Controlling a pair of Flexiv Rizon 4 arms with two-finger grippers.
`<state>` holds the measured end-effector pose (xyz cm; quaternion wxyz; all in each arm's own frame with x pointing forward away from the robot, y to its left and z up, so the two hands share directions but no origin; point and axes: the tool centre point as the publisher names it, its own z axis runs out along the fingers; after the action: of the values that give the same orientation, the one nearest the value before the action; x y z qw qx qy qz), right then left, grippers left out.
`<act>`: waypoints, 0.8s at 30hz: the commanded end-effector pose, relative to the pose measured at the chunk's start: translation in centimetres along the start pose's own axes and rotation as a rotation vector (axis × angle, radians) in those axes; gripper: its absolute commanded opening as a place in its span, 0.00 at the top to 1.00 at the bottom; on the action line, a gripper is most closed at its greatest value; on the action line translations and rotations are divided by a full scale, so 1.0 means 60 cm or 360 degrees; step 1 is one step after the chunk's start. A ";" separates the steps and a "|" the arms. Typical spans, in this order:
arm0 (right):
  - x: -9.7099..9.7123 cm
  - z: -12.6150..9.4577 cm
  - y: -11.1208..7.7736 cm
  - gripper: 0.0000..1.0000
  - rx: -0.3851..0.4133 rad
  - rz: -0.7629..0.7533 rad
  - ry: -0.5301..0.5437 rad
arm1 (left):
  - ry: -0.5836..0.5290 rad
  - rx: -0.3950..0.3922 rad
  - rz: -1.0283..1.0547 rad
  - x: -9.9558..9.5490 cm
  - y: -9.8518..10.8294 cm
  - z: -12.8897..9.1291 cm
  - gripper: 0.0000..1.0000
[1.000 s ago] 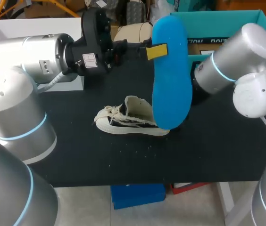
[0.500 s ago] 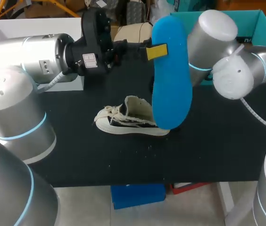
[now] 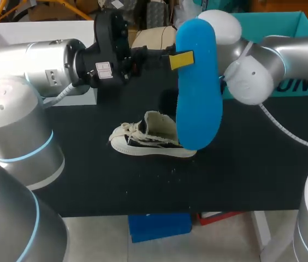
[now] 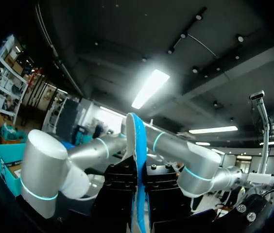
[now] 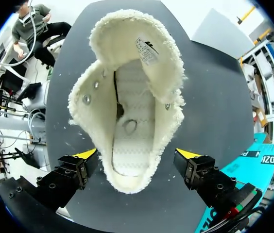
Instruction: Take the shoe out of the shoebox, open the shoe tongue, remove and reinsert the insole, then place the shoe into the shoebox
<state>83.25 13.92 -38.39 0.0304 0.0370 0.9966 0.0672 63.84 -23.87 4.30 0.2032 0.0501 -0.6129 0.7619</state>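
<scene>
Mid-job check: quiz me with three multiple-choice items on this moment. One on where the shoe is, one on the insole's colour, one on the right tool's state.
1. Where is the shoe?
A held in the air
B lying on the table
C hanging off the table's edge

2. What colour is the insole?
A white
B blue
C black

3. How is the right tool?
A open, over the shoe
B shut on the shoe
C shut on the insole

Answers:
1 B: the shoe rests on the black table.
2 B: the left tool holds it up, plainly blue.
3 A: its yellow tips stand apart, either side of the shoe's opening.
</scene>
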 end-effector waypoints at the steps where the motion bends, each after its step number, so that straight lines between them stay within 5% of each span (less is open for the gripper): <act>1: 0.002 0.009 0.010 0.00 0.0098 0.0008 0.0000 | -0.0007 0.0002 0.0001 0.002 0.002 0.001 1.00; 19: 0.008 0.026 0.014 0.00 0.0061 0.0025 0.0026 | -0.0007 0.0002 0.0001 0.002 0.002 0.001 1.00; 24: 0.010 0.016 0.002 0.00 -0.0091 0.0094 0.0015 | -0.0007 0.0002 0.0001 0.002 0.002 0.001 1.00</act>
<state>83.19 15.54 -39.39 0.0214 0.0619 0.9957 0.0653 63.84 -23.86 4.30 0.2033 0.0502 -0.6129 0.7619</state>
